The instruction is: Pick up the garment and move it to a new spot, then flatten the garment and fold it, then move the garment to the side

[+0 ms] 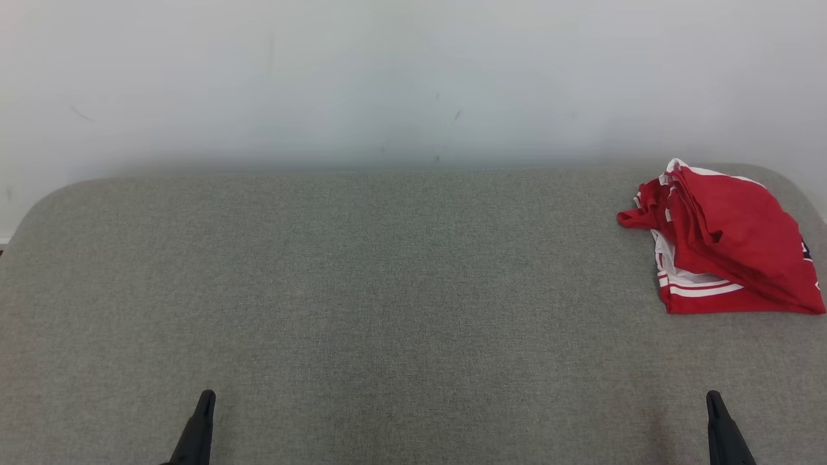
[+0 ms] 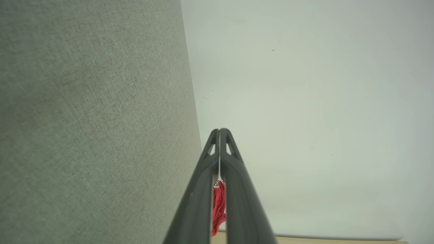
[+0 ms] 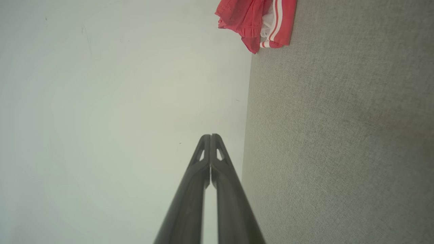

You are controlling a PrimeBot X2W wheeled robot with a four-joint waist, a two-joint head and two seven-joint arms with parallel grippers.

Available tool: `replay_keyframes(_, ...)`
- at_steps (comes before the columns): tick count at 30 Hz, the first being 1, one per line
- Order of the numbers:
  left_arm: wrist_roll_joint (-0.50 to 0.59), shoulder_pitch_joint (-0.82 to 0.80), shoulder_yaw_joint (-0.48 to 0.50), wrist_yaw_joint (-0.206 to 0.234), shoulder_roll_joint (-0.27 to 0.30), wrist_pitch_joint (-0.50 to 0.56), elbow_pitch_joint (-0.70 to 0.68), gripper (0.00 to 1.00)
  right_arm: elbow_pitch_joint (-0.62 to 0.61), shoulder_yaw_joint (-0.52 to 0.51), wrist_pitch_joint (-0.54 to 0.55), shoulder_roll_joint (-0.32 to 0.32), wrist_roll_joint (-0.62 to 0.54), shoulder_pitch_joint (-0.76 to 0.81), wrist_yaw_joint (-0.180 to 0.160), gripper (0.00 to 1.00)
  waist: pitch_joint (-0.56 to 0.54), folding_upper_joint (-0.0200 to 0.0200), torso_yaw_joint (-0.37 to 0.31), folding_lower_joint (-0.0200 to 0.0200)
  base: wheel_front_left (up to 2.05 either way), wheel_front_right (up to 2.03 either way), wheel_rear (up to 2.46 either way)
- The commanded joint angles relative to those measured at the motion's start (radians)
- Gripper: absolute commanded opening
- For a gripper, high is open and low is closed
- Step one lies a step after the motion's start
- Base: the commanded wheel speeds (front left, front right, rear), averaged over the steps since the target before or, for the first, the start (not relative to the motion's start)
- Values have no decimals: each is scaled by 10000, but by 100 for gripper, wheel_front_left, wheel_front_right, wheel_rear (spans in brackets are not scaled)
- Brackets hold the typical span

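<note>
Red jersey [image 1: 727, 242] sat bunched at frame right. Left gripper [image 1: 206, 396] and right gripper [image 1: 712, 396] were clenched, empty. Right likely needed opening wide to pinch a thick fold.

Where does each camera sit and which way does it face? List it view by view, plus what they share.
Head view: on the head, looking forward and down over the grey surface to the white wall; red garment at far right; left gripper and right gripper tips at bottom.
Left wrist view: on the left wrist, looking along its shut fingers; surface at that view's left, wall right.
Right wrist view: on the right wrist, along its shut fingers; wall left, surface right.
Shared: all three show the red garment.
</note>
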Motion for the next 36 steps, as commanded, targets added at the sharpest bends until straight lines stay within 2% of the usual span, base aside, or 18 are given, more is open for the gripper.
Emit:
replay_keyframes(1,-9,-159,18,-42,-5,4,-20,0,-48,-33,-3,31,47,72,11,0,0,0,0,2,0,0,0)
replay_keyframes(36,108,-149,113,-42,-93,89,-10,0,-39,-85,84,72,-21,61,11,0,0,0,0,2,0,0,0)
